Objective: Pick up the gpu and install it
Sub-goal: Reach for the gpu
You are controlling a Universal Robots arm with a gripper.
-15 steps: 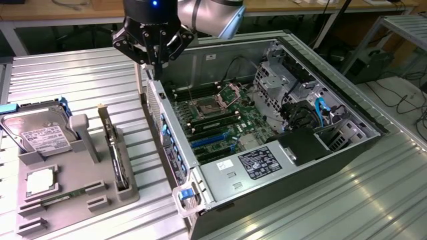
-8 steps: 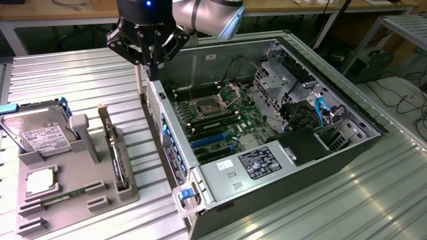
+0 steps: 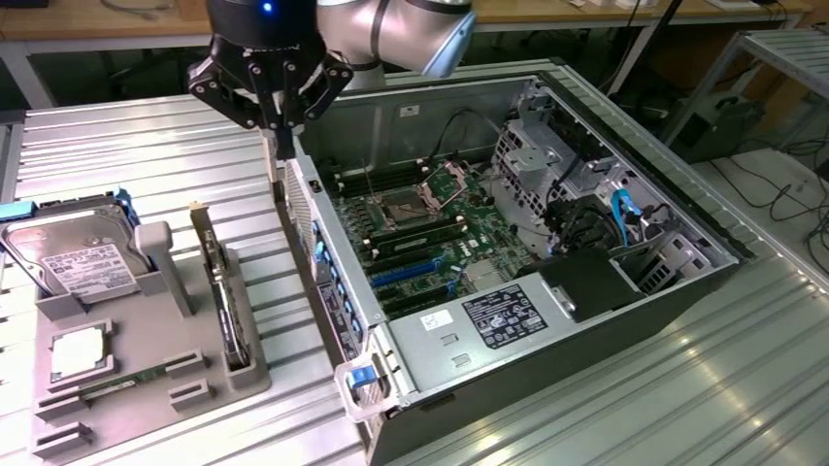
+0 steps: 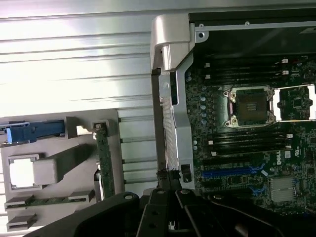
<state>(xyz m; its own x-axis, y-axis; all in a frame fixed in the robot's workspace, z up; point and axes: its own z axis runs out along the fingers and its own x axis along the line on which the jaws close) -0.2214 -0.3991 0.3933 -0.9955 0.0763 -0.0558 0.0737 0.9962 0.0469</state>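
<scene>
Reaching for the gpu [image 3: 223,291] is the step in hand, I think, because the card is not picked up yet. It stands on its thin edge in a slot of the grey tray [image 3: 136,413], on the exterior view's left, just beside the open computer case [image 3: 557,388]. Its silver end points toward the far side of the desk [image 3: 130,146]. The gripper [image 3: 281,144] hangs over the wall of the case that faces the tray, well apart from the card. Its fingers are pressed together and hold nothing.

To do this well, the gripper needs its fingers apart before it goes down, or it will bump the top of the card. It should come down straight over the card, lined up with the long edge, so one finger goes on each flat side. A grab near the middle seems best to me, so the card does not tip. A slow, soft squeeze is wise, because the card is thin. The card sits in a slot, so a straight lift up should be safer than a pull to the side.

The hard drive [image 3: 78,262] and the thin memory stick [image 3: 123,381] sit in the same tray, and the gripper should keep away from them. I guess the card belongs in the blue slots [image 3: 408,272] inside the case.
</scene>
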